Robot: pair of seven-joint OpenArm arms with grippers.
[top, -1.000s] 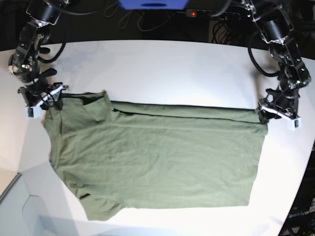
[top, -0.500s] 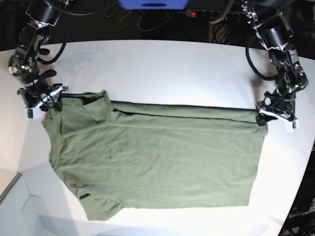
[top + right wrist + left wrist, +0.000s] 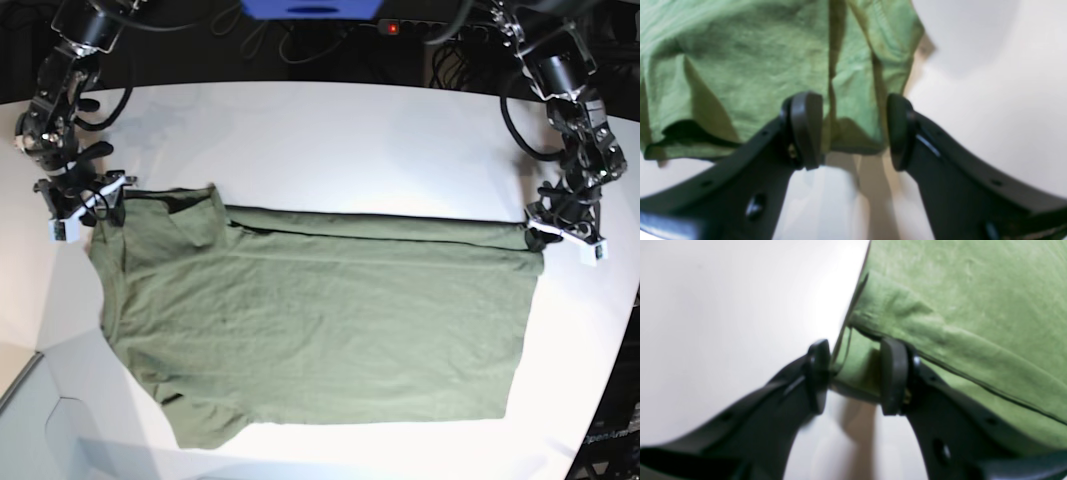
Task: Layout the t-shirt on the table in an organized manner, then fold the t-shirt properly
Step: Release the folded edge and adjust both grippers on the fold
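Note:
The olive-green t-shirt [image 3: 320, 320] lies spread flat on the white table [image 3: 350, 140], its far edge folded over in a long band and one sleeve at the near left. My left gripper [image 3: 560, 238] is at the shirt's far right corner. In the left wrist view it [image 3: 855, 376] is open, with the shirt's [image 3: 957, 306] corner between the spread jaws. My right gripper [image 3: 85, 205] is at the far left corner. In the right wrist view it [image 3: 853, 131] is open, with the cloth's [image 3: 740, 50] edge between the jaws.
Dark cables and a power strip with a red light [image 3: 392, 28] lie behind the table's far edge. The table's curved edge [image 3: 615, 340] runs close to the shirt on the right. A grey lower surface [image 3: 30, 430] shows at the near left.
The arm on the right of the base view has shifted a little at the shirt's far right corner. The shirt and the other arm have stayed in place.

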